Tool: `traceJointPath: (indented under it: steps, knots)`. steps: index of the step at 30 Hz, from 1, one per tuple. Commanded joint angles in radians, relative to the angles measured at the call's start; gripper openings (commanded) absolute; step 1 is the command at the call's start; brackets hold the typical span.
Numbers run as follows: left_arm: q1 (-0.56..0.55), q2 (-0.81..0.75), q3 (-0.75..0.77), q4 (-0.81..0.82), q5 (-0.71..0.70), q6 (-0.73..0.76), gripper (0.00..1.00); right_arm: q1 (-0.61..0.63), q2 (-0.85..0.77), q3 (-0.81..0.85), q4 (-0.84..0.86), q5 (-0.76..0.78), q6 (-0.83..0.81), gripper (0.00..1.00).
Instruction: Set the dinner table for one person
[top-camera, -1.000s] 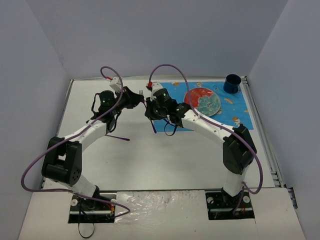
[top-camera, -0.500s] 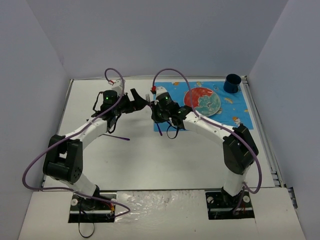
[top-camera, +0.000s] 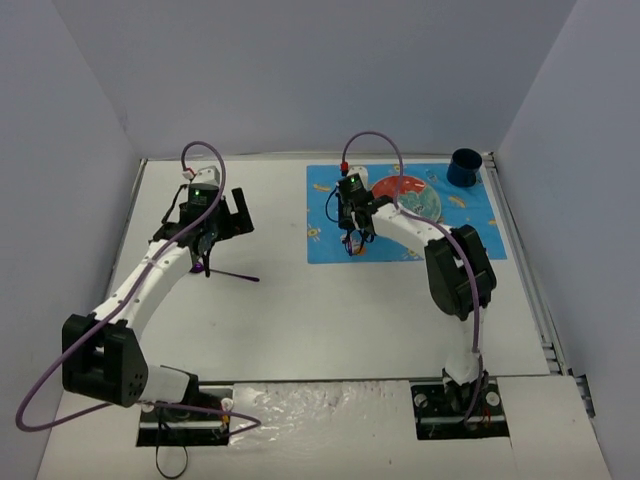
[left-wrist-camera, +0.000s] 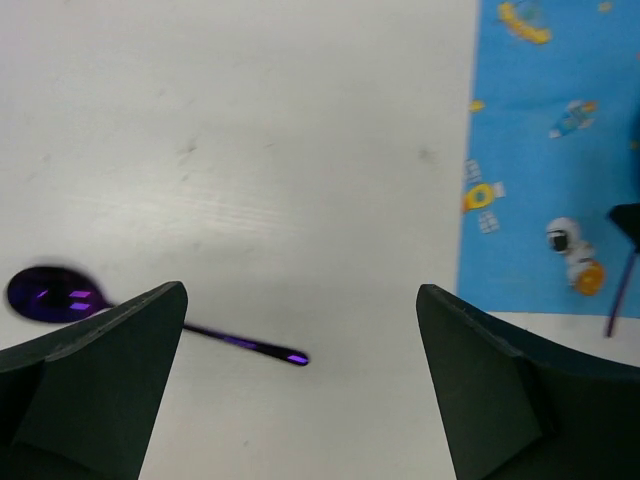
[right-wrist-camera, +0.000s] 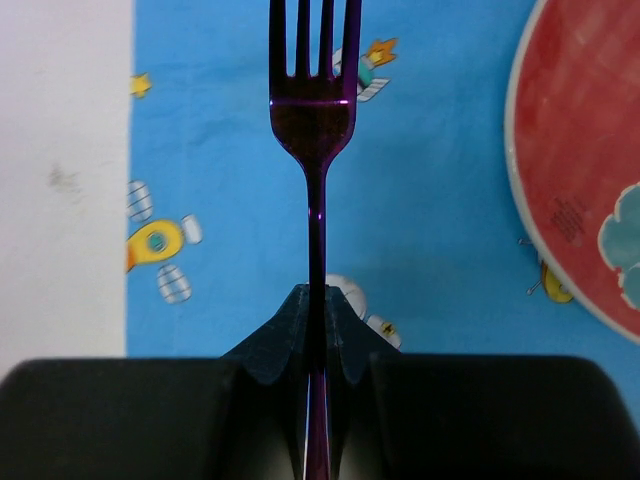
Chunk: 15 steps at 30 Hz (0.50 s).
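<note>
My right gripper (right-wrist-camera: 316, 300) is shut on the handle of a purple fork (right-wrist-camera: 313, 110). It holds the fork over the blue cartoon-print mat (right-wrist-camera: 430, 200), tines pointing away, just left of the red plate (right-wrist-camera: 590, 170). From above, the right gripper (top-camera: 354, 226) hovers at the mat's middle-left. My left gripper (left-wrist-camera: 302, 295) is wide open and empty above the white dinner table (top-camera: 270, 320). A purple spoon (left-wrist-camera: 50, 293) lies on the table below its left finger, and in the top view the spoon (top-camera: 228, 272) sits just in front of the left gripper (top-camera: 207, 225).
A dark blue cup (top-camera: 463, 167) stands at the mat's far right corner. The plate (top-camera: 405, 197) lies on the mat (top-camera: 330, 240). Grey walls close in the table's far side and both flanks. Metal rails run along the right edge (top-camera: 530, 280).
The left gripper opened, let go of the fork and drew back left. The right arm carried the fork rightward onto the mat area beside the plate.
</note>
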Motion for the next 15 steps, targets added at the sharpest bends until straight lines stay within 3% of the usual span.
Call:
traceJointPath:
  steps: [1,5,15]
  knots:
    - [0.003,-0.040,-0.078,-0.180,-0.199,0.053,0.97,-0.025,0.054,0.129,-0.009,0.078,0.011,0.00]
    - [0.003,-0.046,-0.131,-0.149,-0.219,0.062,0.97,-0.038,0.113,0.205,-0.015,0.084,-0.002,0.00]
    - [0.004,0.021,-0.084,-0.170,-0.223,0.069,0.97,-0.042,0.228,0.318,-0.025,0.071,-0.028,0.00]
